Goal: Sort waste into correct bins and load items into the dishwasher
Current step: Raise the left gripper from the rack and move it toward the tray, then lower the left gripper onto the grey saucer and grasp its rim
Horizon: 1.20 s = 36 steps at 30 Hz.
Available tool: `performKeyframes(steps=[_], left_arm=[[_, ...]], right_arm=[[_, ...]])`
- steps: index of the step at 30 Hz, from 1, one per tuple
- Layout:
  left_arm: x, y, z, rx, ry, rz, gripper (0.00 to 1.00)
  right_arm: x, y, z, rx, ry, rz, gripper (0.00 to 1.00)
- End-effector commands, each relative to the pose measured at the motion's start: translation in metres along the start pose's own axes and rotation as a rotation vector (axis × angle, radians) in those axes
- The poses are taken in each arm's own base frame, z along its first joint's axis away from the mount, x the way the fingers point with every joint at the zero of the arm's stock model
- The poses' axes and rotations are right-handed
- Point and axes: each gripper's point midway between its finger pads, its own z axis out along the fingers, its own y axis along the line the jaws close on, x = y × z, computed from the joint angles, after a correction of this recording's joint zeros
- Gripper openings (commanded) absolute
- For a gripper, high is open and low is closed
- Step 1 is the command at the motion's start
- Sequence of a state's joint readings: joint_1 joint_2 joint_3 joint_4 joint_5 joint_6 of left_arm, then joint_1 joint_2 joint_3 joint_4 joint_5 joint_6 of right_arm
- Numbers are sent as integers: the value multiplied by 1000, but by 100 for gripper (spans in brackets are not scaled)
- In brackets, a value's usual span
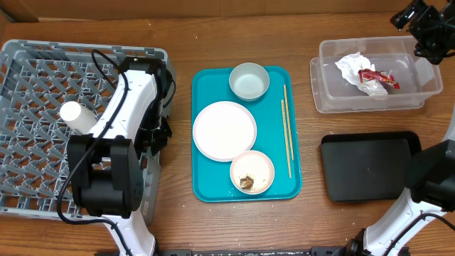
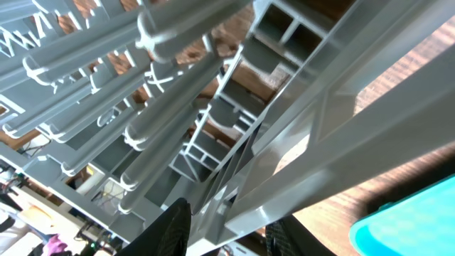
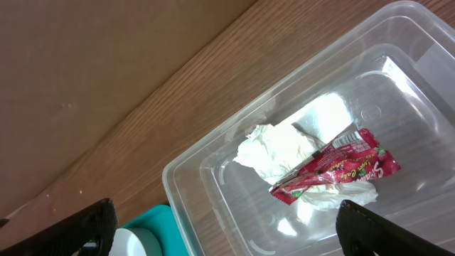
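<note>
Chopsticks (image 1: 286, 128): thin, likely light, roll-prone; pinch mid-length. Plate (image 1: 225, 130): rigid, slick; take rim. Left gripper (image 2: 231, 238) partly parted, empty; right gripper (image 3: 227, 231) wide, empty.

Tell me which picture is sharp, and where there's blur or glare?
Overhead: sharp, evenly lit, soft shadows. Left wrist: very close to the grey rack, bars skewed, dark claw fingers blurred. Right wrist: white glare patches on the clear tub; wrapper crisp.

Left: dish rack (image 1: 35, 156), cup (image 1: 77, 115) in it. Centre: serving tray (image 1: 210, 181), on it plate (image 1: 225, 131) between far bowl (image 1: 249, 81) and near bowl (image 1: 252, 171), chopsticks (image 1: 286, 131) right of them. Far right: tub (image 1: 327, 92) holding napkin (image 1: 350, 65) and wrapper (image 1: 377, 78). Near right: shallow tray (image 1: 366, 167).
</note>
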<state>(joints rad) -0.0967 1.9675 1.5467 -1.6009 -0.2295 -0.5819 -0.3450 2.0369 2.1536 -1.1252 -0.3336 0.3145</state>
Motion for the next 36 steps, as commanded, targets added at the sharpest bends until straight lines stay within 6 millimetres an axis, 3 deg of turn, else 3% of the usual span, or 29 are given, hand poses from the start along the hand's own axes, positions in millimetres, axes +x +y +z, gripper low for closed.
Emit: performKeyframes(steps=[1, 8, 19, 24, 30, 36], left_arm=[[-18, 16, -1, -67, -75, -67, 36], [-33, -19, -18, 130, -121, 11, 31], [-45, -21, -42, 179, -185, -4, 31], [-51, -38, -80, 331, -245, 58, 31], [-55, -41, -140, 476, -351, 76, 31], [-34, -89, -201, 735, -447, 292, 28]], right_arm=[[-6, 13, -23, -20, -52, -19, 100], [-6, 13, -23, -20, -52, -19, 100], [-6, 13, -23, -20, -52, -19, 100], [-6, 13, -23, -20, -52, -19, 100], [-6, 13, -23, -20, -52, -19, 100], [-6, 13, -23, -20, -52, -19, 100]])
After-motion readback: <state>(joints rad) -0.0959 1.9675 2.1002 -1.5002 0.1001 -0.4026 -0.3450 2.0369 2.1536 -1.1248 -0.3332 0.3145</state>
